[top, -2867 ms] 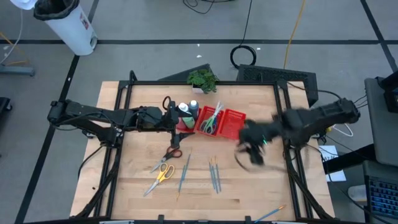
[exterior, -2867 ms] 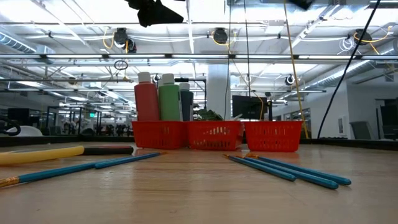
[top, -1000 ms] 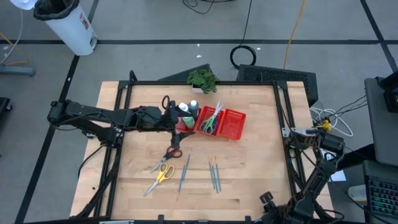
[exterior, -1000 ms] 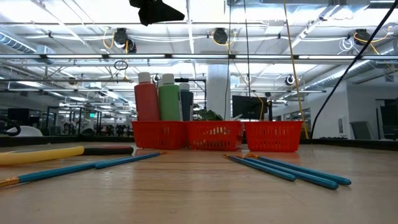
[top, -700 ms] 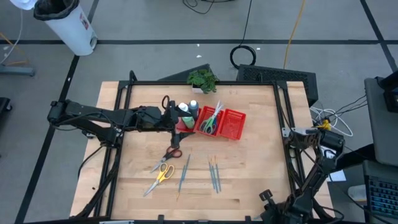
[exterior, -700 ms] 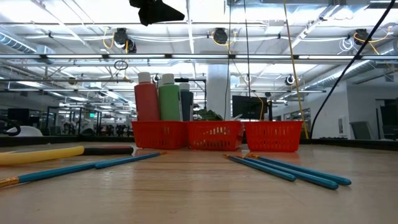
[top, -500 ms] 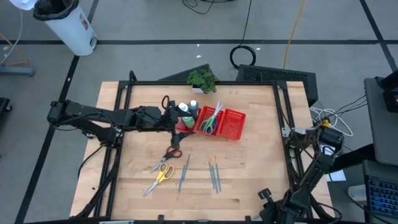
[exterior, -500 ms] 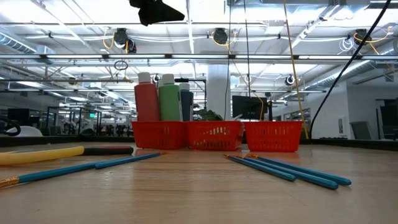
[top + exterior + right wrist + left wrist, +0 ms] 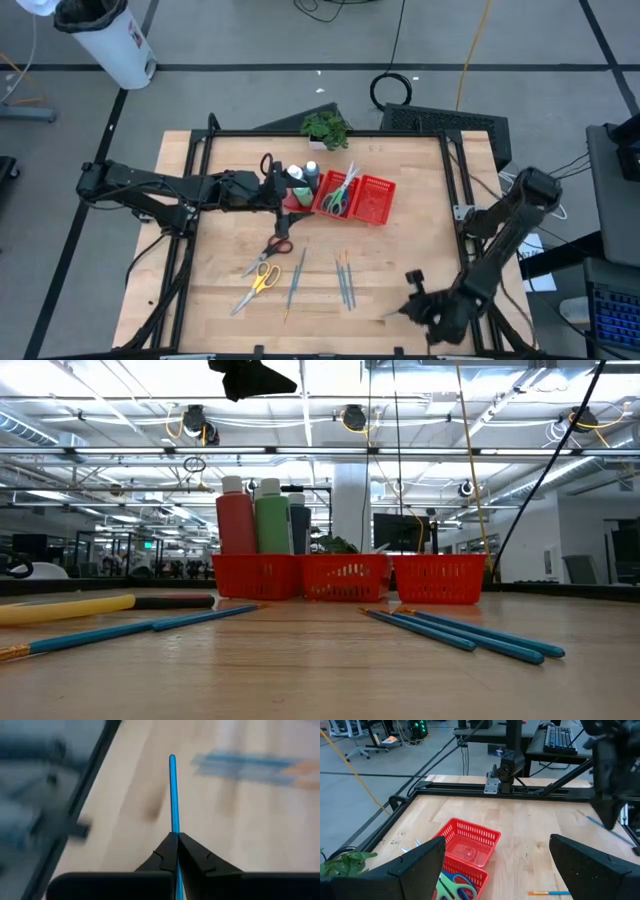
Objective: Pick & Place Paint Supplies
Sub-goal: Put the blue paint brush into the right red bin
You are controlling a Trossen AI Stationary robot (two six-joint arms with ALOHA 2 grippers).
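The right claw (image 9: pixel 173 851) is pinching a blue brush (image 9: pixel 172 795) above the tabletop (image 9: pixel 400 250), while the left claw (image 9: pixel 495 865) is gaping wide, empty.

Both arms are showing up matte black, built of slim tube links joined by chunkier rounded joints. The left gripper (image 9: pixel 495 865) is ending in two broad, flat black fingers (image 9: pixel 417 865) with angular, wedge-like outlines. The right gripper (image 9: pixel 173 842) is wearing narrower black fingers tapering to fine points, each with a small notch along its inner edge, rising from a wide black base block.
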